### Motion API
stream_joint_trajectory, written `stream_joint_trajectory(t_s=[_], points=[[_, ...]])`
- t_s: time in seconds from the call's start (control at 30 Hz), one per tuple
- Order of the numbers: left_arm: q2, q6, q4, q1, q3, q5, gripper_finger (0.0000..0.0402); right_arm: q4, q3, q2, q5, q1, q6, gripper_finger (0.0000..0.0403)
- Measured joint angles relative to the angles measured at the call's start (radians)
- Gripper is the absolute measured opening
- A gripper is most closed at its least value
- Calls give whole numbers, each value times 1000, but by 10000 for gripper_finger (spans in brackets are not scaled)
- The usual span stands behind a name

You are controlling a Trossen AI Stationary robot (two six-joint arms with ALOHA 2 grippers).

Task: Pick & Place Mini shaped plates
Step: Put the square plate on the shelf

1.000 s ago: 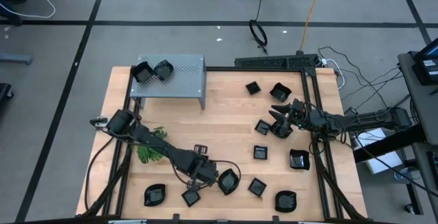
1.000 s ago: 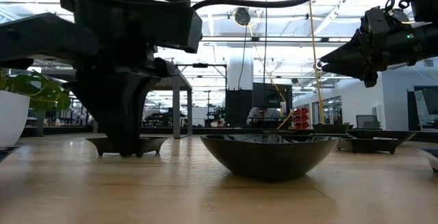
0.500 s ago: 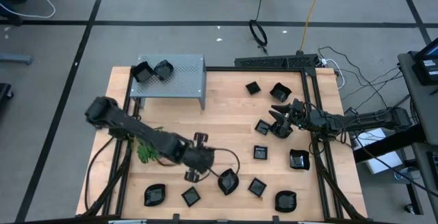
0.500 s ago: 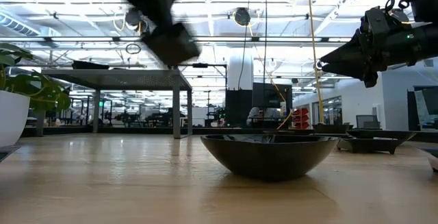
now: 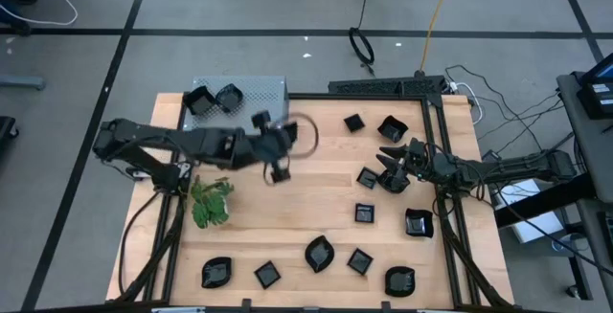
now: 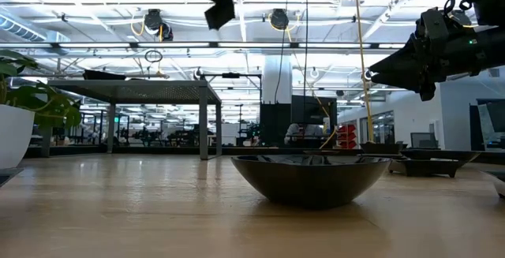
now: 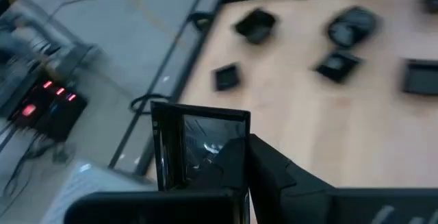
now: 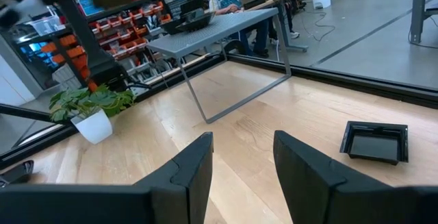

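Left end effector (image 5: 276, 160) clamped on a square plate (image 7: 198, 147), raised above the table (image 5: 316, 198); right end effector (image 5: 388, 160) fingers apart, holding nothing.

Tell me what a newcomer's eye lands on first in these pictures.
First, the left gripper, raised above the table beside the grey perforated shelf, shut on a small square black plate. Next, the other black plates scattered over the wooden table, with one bowl-like dish looming large in the low view. The right gripper hangs open over the plates at the table's right side.
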Motion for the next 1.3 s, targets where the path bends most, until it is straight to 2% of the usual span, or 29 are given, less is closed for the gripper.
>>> stream_joint_trajectory(t_s=[0.2, 0.4, 0.6, 0.77, 1.0, 1.1, 1.3], points=[[11, 3, -106, 165, 0, 14, 12, 0, 0, 0, 0, 0, 0, 142], [24, 21, -208, 310, 0, 90, 13, 0, 0, 0, 0, 0, 0, 142], [47, 137, -243, 401, 2, 113, 6, 0, 0, 0, 0, 0, 0, 142], [88, 190, -258, 471, 1, 198, 16, 0, 0, 0, 0, 0, 0, 142], [135, 267, -258, 505, 0, 222, 5, 0, 0, 0, 0, 0, 0, 142], [139, 268, -264, 506, 0, 247, 14, 0, 0, 0, 0, 0, 0, 142], [139, 290, -258, 502, 0, 230, 29, 0, 0, 0, 0, 0, 0, 142]])
